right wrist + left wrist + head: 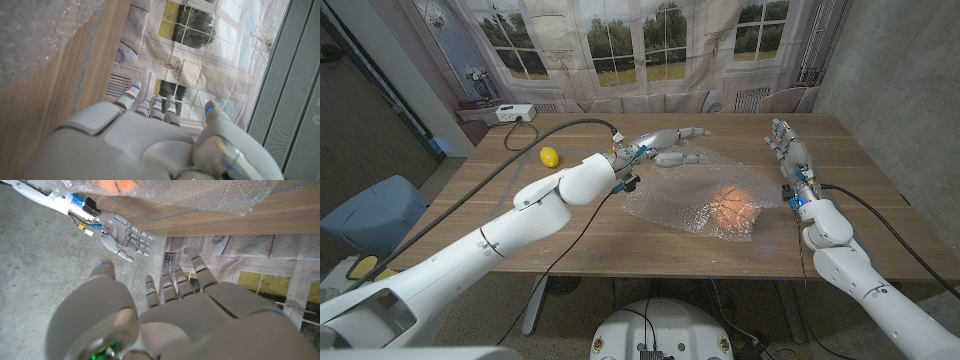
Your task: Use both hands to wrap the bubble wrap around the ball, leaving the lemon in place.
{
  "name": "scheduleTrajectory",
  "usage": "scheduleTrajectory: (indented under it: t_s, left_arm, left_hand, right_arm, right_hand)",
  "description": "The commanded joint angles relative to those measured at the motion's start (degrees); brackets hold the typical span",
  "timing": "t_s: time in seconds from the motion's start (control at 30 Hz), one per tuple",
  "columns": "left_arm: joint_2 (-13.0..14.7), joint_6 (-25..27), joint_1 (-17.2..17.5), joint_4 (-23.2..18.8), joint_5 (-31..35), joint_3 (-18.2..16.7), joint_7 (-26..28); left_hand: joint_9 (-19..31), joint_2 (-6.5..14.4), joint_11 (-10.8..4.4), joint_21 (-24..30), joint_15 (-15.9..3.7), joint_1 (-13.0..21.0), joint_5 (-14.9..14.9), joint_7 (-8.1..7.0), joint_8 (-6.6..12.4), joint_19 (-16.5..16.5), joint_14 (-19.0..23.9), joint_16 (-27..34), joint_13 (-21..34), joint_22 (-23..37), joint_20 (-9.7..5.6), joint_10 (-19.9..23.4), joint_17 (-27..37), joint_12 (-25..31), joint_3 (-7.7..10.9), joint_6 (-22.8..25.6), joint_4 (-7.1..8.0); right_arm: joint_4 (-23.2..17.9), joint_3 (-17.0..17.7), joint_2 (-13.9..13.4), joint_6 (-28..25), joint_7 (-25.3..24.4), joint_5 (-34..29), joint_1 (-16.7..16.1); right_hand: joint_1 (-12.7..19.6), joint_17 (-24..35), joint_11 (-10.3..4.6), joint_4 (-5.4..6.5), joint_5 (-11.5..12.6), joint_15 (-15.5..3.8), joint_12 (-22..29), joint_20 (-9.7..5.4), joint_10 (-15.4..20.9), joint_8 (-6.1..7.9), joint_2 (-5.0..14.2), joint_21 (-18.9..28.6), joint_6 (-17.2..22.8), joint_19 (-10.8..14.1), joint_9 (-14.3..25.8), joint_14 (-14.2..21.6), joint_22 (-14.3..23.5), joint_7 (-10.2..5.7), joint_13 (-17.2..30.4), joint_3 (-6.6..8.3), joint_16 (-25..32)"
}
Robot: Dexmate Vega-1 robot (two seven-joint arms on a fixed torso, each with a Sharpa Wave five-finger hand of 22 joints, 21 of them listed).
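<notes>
Orange ball (734, 205) sits on the bench (590, 245) right of middle, under or within a crumpled sheet of wrap (680, 205); hard to tell whether the film already covers it fully or only drapes over the top. Wrap spreads out from the ball toward the left hand, its edges lying loose on the wood. Lemon (550, 156) lies well apart at the far left, clear of the sheet.

Left hand (665, 147) hovers near the far left edge of the wrap, fingers (177, 282) stretched out and slightly apart, holding nothing. Right hand (790, 155) stands just beside the wrap's right edge, fingers (160, 107) extended and close together, also holding nothing.

Judged by look: wrap is light, thin, soft and springy, likely to slide on the smooth wood and to unfold if let go. Best taken by pinching a free edge or corner on each side, not the middle. Ball looks light and free to roll, so a pull from one side alone would likely push it away; lifting opposite edges together and folding over the top should keep it put. Little risk to the lemon at that distance.
</notes>
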Motion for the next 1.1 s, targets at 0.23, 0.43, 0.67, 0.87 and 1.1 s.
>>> scheduleTrajectory:
  t_s: [0.23, 0.43, 0.67, 0.87, 1.1]
  left_arm:
    - [-6.03, -1.87, -9.57, 11.02, -0.86, 6.16, -12.12]
    - [-6.58, -2.99, -12.81, 13.26, -4.23, 8.08, -18.31]
    - [-6.68, -4.38, -14.44, 13.64, -4.42, 9.73, -20.83]
    - [-6.20, -3.00, -16.47, 11.51, -0.04, 12.21, -23.90]
    - [-5.37, 1.39, -17.88, 7.57, 9.66, 14.64, -26.64]
  left_hand:
    - [0.17, -7.05, 1.78, -1.98, 3.03, -5.63, 1.02, 1.13, -0.73, -2.64, -5.03, -0.98, 0.00, -0.11, 2.92, -4.74, 0.57, -1.54, -5.66, -5.68, 1.26]
    - [0.21, -9.35, 2.60, -2.83, 5.27, -7.97, 2.80, 1.58, -0.83, -4.01, -7.57, -1.14, 0.04, -0.07, 3.49, -7.03, 0.66, -1.90, -8.29, -7.58, 2.12]
    - [0.22, -9.92, 2.51, -2.77, 5.20, -7.76, 4.02, 0.94, -0.29, -3.55, -6.66, -0.41, 0.07, -0.04, 3.43, -6.46, 0.62, -1.23, -9.18, -7.60, 1.99]
    - [0.24, -9.44, 2.41, -2.64, 5.25, -6.74, 4.55, 1.01, -0.16, -3.04, -6.14, -0.23, 0.09, -0.03, 3.39, -6.22, 0.58, -1.04, -9.00, -7.57, 1.65]
    - [0.27, -8.55, 2.21, -2.64, 5.41, -4.51, 5.22, 0.91, -0.39, -2.70, -6.14, -0.28, 0.12, -0.04, 3.41, -7.48, 0.55, -1.33, -8.44, -8.86, 0.80]
  right_arm:
    - [1.92, 0.00, 0.85, 0.93, 0.01, 0.42, 0.38]
    - [2.85, -0.23, 1.18, 0.76, 0.04, 0.48, 0.98]
    - [4.20, -0.57, 1.79, 1.13, 0.42, 0.66, 1.78]
    - [4.94, -0.50, 2.32, 2.06, 0.33, 0.73, 2.00]
    - [5.52, -0.40, 2.83, 2.97, 0.25, 0.90, 1.89]
  right_hand:
    - [-0.30, 0.07, 0.03, -0.11, 0.09, 0.03, 0.32, 0.02, 0.50, 0.13, -0.08, 0.21, 0.30, 0.28, 0.05, 0.20, 0.30, -0.11, 0.17, 0.04, 0.24]
    - [-0.34, 0.07, 0.00, -0.11, 0.08, 0.09, 0.29, 0.02, 0.46, 0.13, -0.07, 0.22, 0.29, 0.29, 0.05, 0.20, 0.30, -0.10, 0.17, 0.03, 0.24]
    - [-0.39, 0.07, 0.01, -0.13, 0.07, 0.09, 0.28, 0.03, 0.44, 0.13, -0.06, 0.21, 0.29, 0.30, 0.05, 0.18, 0.31, -0.10, 0.17, 0.02, 0.22]
    - [-0.40, 0.07, 0.04, -0.16, 0.07, 0.13, 0.28, 0.04, 0.45, 0.13, -0.04, 0.21, 0.30, 0.30, 0.05, 0.18, 0.30, -0.14, 0.17, 0.03, 0.21]
    - [-0.41, 0.06, 0.07, -0.19, 0.08, 0.12, 0.29, 0.06, 0.50, 0.13, -0.03, 0.21, 0.32, 0.31, 0.05, 0.20, 0.30, -0.16, 0.17, 0.04, 0.21]
